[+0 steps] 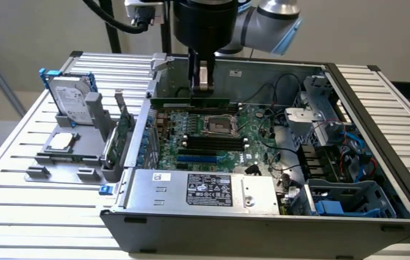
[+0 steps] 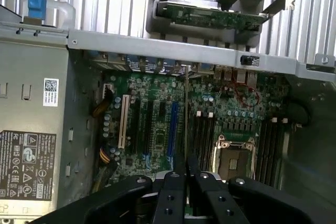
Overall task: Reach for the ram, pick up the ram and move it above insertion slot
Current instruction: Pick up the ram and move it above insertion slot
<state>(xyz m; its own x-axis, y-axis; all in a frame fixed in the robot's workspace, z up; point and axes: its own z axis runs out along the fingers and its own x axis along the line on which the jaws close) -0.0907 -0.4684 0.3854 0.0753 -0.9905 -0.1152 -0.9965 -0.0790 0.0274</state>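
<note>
The pincer [image 1: 202, 81] is pinched tight on the ram [image 1: 190, 101], and its fingers hide the ram's middle. The ram is held upright and level, its long side running across the exterior view, above the motherboard [image 1: 212, 135]. It seems to hang a little in front of the black insertion slot [image 1: 212, 142].

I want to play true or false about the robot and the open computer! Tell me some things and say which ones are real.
1. The claw is holding the ram. True.
2. The ram is already pushed down into the insertion slot. False: it hangs in the air above the motherboard, not seated in any slot.
3. The hard drive stands outside the computer case, on the exterior view's left. True.
4. The square processor socket has a big fan on top. False: it is uncovered.
5. The computer case is closed with a lid. False: it is open and you can see inside.
</note>
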